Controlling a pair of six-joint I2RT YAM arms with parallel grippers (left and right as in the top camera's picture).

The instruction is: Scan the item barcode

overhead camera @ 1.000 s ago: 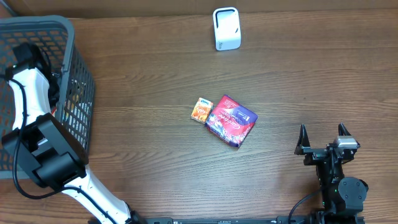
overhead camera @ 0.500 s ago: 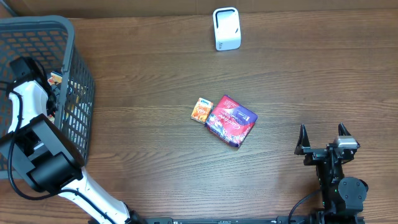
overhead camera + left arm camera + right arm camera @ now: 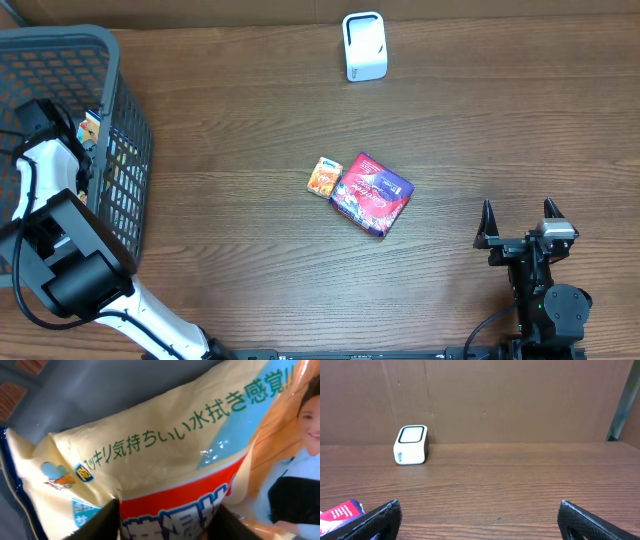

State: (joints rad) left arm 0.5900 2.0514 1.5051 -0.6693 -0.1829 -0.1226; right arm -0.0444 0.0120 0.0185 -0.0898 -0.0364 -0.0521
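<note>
Left wrist view: the left gripper [image 3: 167, 506] shows only as two dark fingertips [image 3: 107, 517] at the bottom edge. They stand either side of the red band on a cream-and-orange plastic packet [image 3: 165, 445]. The tips look to be against the film, but I cannot tell whether they have clamped it. The packet fills nearly the whole frame and some of its edges are cut off. Green Japanese print runs slantwise across it: "スッキリ気持ちいい水拭き感覚!!". Part of a smiling woman's face sits at the right edge, and the white letters on the red band are cropped beyond reading.

From overhead this packet is only a scrap of orange [image 3: 91, 127] seen through the open top of a dark grey mesh plastic basket [image 3: 132, 140] at the table's left end. The white left arm [image 3: 42, 170] reaches down into the basket, and its gripper can be seen there.

The right gripper [image 3: 518, 210] rests near the front right of the brown wooden table [image 3: 230, 270], its jaws spread wide with nothing between them. Its own camera shows the right gripper [image 3: 480, 512] as two black tips low in the frame.

A small orange packet [image 3: 324, 176] lies mid-table touching a red-and-purple flat pack [image 3: 372, 193], whose white script is too small to read. Only a corner of that pack [image 3: 342, 510] shows in the right wrist view.

A white box-shaped scanner [image 3: 363, 45] stands at the far edge. The right wrist view shows the scanner [image 3: 411, 445] before a brown cardboard wall [image 3: 520, 400].
</note>
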